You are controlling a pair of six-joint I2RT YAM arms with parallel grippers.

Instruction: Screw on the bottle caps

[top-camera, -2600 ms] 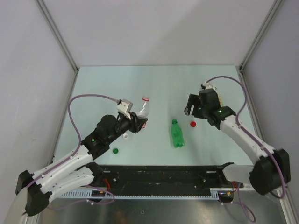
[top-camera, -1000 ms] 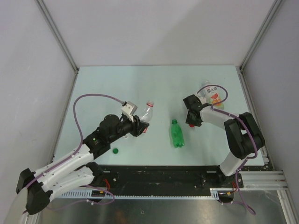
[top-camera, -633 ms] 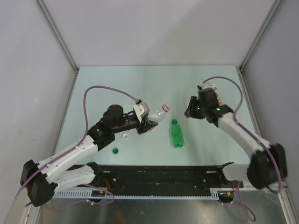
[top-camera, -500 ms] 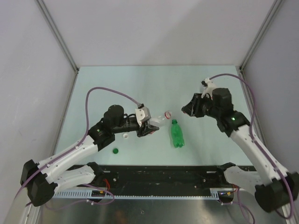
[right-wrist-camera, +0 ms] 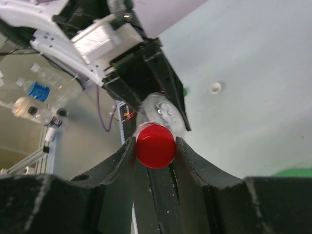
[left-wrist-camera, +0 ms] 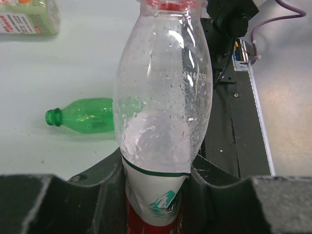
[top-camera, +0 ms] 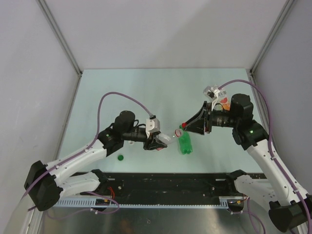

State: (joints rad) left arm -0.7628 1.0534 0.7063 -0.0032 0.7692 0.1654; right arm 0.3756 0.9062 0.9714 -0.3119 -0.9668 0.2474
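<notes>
Both arms have converged at frame centre since the earlier view: left gripper [top-camera: 160, 141], part-closed, clamps the slim clear bottle [left-wrist-camera: 163, 97] lower centre, while right gripper [top-camera: 186, 126], nearly closed, pinches the red cap [right-wrist-camera: 155, 145] at its mouth, so threading looks ready to begin.

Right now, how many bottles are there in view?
3. A slim clear bottle is held in the left gripper; a green bottle lies on the table between the arms; a wider labelled bottle is at the far right, partly hidden behind the right arm.
</notes>
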